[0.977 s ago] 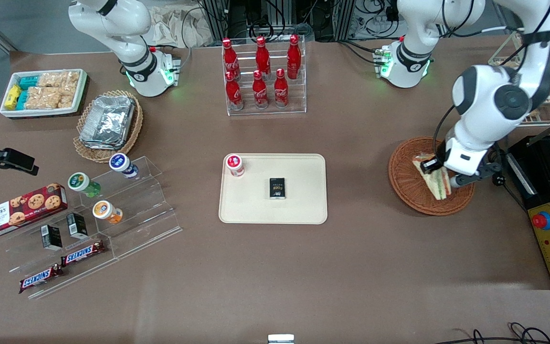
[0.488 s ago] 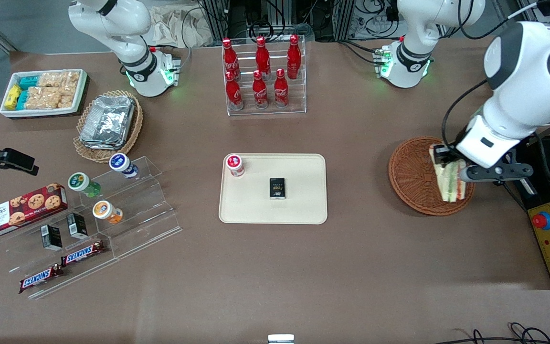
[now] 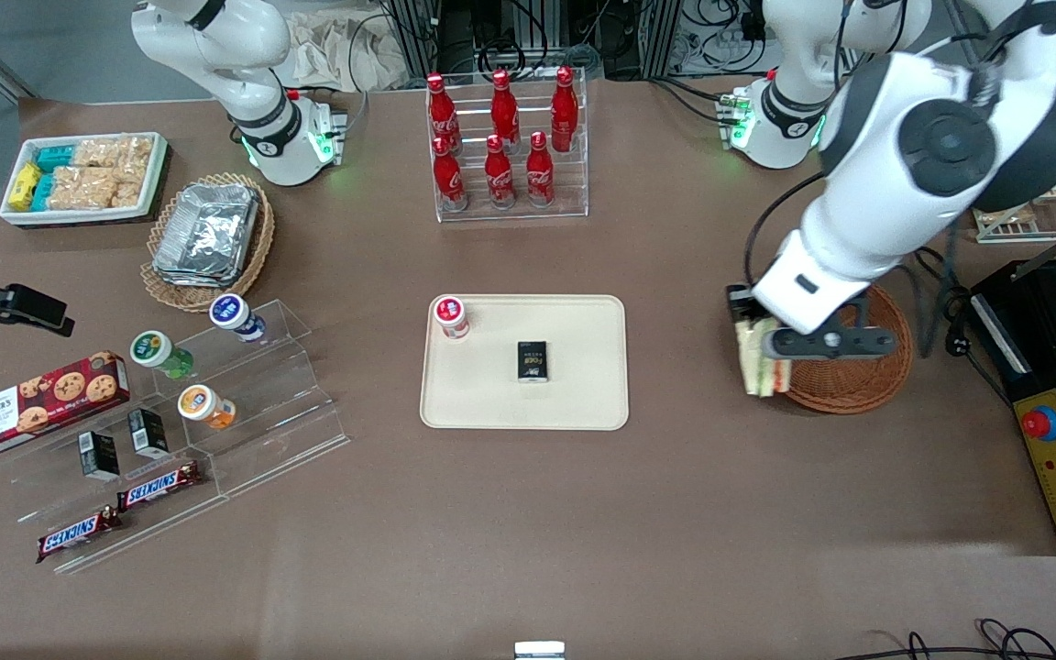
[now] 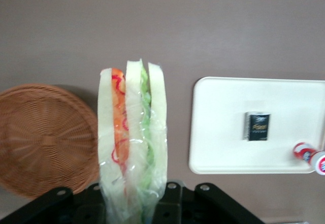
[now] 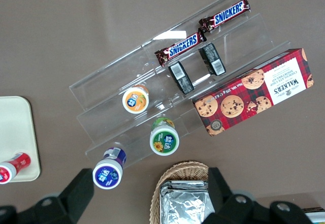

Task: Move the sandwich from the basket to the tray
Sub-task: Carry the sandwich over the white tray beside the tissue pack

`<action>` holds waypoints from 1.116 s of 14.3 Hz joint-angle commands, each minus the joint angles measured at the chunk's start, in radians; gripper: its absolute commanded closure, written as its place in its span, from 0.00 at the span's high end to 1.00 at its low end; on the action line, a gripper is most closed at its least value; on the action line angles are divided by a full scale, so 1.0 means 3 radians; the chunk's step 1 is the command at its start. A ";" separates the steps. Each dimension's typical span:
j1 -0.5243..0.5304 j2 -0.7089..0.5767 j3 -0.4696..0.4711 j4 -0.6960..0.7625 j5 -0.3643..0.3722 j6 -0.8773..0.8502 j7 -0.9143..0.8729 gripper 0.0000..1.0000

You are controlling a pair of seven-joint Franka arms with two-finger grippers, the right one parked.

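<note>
While my gripper [image 3: 757,341] clamps the sandwich [image 3: 760,360] aloft just off the basket [image 3: 858,385] rim, between basket and tray [image 3: 583,403], I should travel level and lower onto bare tray, clear of the black box [image 3: 533,360].

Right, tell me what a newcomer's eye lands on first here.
First the gripper, shut on the sandwich and holding it in the air just beside the basket, between basket and tray. Then the red bottles in their clear rack, farther from the camera than the tray, which already carries a small black box and a red-capped bottle.
</note>
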 commanded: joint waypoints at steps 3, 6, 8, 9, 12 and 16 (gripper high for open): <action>-0.0168 0.0250 -0.0241 -0.0269 -0.0025 0.0746 -0.0498 0.00; -0.0383 0.0413 -0.0241 -0.0515 -0.0025 0.1064 -0.0535 0.00; -0.0475 0.0541 -0.0241 -0.0648 -0.0020 0.1289 -0.0535 0.00; -0.0490 0.0577 -0.0241 -0.0750 0.0000 0.1437 -0.0530 0.00; -0.0511 0.0628 -0.0236 -0.1241 0.0031 0.2116 -0.0484 0.00; -0.0680 0.0792 -0.0231 -0.1293 0.0051 0.2230 -0.0535 0.00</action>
